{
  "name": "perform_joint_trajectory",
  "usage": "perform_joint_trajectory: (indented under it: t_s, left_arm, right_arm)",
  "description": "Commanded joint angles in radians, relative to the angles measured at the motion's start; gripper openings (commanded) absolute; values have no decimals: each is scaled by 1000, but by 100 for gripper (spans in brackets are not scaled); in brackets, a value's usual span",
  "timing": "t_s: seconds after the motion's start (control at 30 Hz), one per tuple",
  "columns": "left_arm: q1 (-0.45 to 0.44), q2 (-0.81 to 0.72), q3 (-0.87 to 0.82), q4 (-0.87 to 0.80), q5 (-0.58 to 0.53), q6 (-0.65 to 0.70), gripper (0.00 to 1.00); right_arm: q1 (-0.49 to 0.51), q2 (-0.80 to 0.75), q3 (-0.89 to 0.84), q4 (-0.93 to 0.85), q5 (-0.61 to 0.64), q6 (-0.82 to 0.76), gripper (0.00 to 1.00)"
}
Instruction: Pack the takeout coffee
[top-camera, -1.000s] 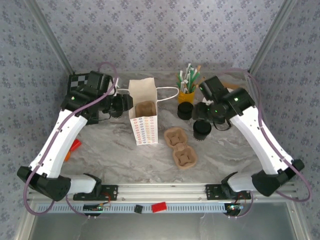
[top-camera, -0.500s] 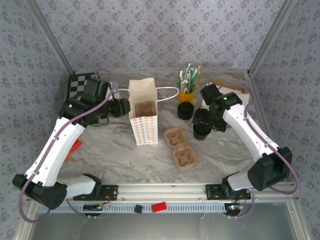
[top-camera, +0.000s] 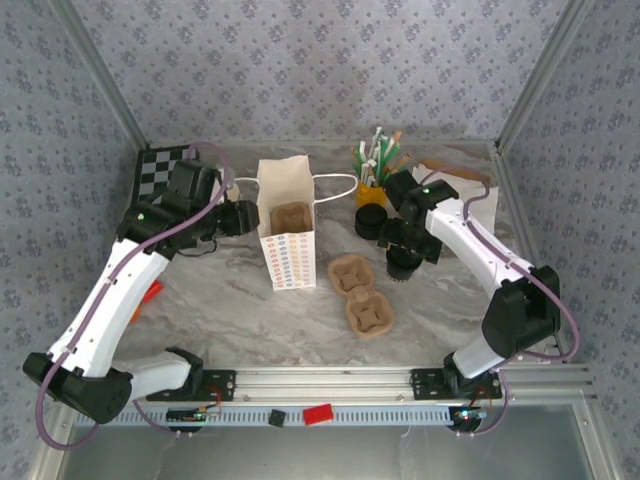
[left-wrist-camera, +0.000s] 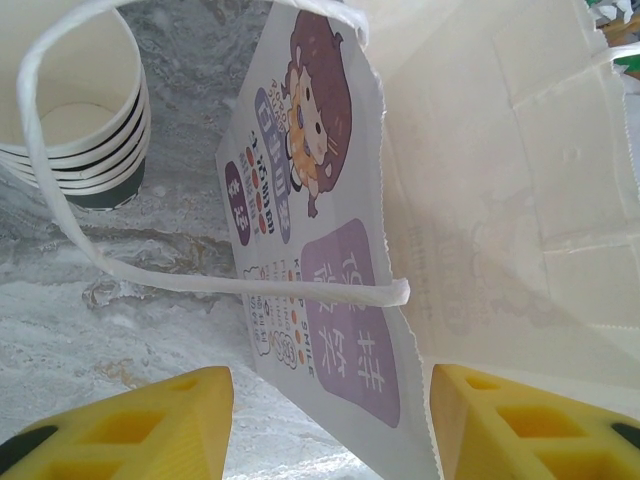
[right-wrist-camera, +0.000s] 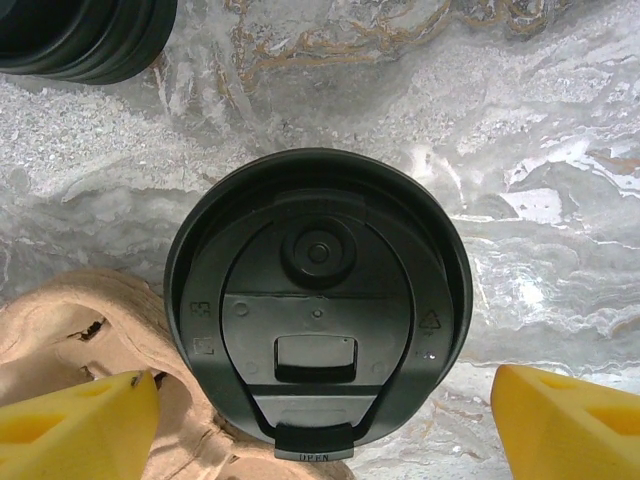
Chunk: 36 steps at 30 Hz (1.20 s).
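Note:
The takeout coffee (right-wrist-camera: 318, 305), a dark cup with a round black lid, stands upright on the marble table (top-camera: 230, 300), beside the pulp cup carrier (top-camera: 360, 296). My right gripper (right-wrist-camera: 320, 430) hovers straight over it and is open, one yellow finger on each side of the lid, nothing gripped. From above, the cup (top-camera: 403, 266) shows just under that gripper (top-camera: 405, 245). The white dotted paper bag (top-camera: 287, 240) stands open left of centre. My left gripper (left-wrist-camera: 330, 430) is open at its left wall, the bag's edge (left-wrist-camera: 400, 380) between its fingers.
A stack of black lids (top-camera: 370, 222) and a yellow cup of straws (top-camera: 373, 188) stand behind the coffee. Nested cream-rimmed cups (left-wrist-camera: 75, 110) sit left of the bag. A brown pulp holder (top-camera: 291, 217) lies inside the bag. A checkerboard (top-camera: 160, 165) is back left.
The right arm folded inward and its gripper came to sit centred over the lidded cup. The left gripper stayed at the bag's left side, shifting only slightly.

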Motion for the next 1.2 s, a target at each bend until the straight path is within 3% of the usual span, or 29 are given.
perform_joint_trajectory:
  t_s: [0.0, 0.87, 1.17]
  left_arm:
    - [-4, -15, 6, 12, -17, -9, 55]
    - [-2, -8, 8, 12, -26, -12, 56]
    - [-3, 2, 12, 12, -26, -12, 56]
  right_arm:
    - [2, 12, 20, -15, 7, 26, 85]
    - [-29, 65, 7, -18, -21, -83, 79]
    - [-20, 52, 17, -39, -25, -104, 83]
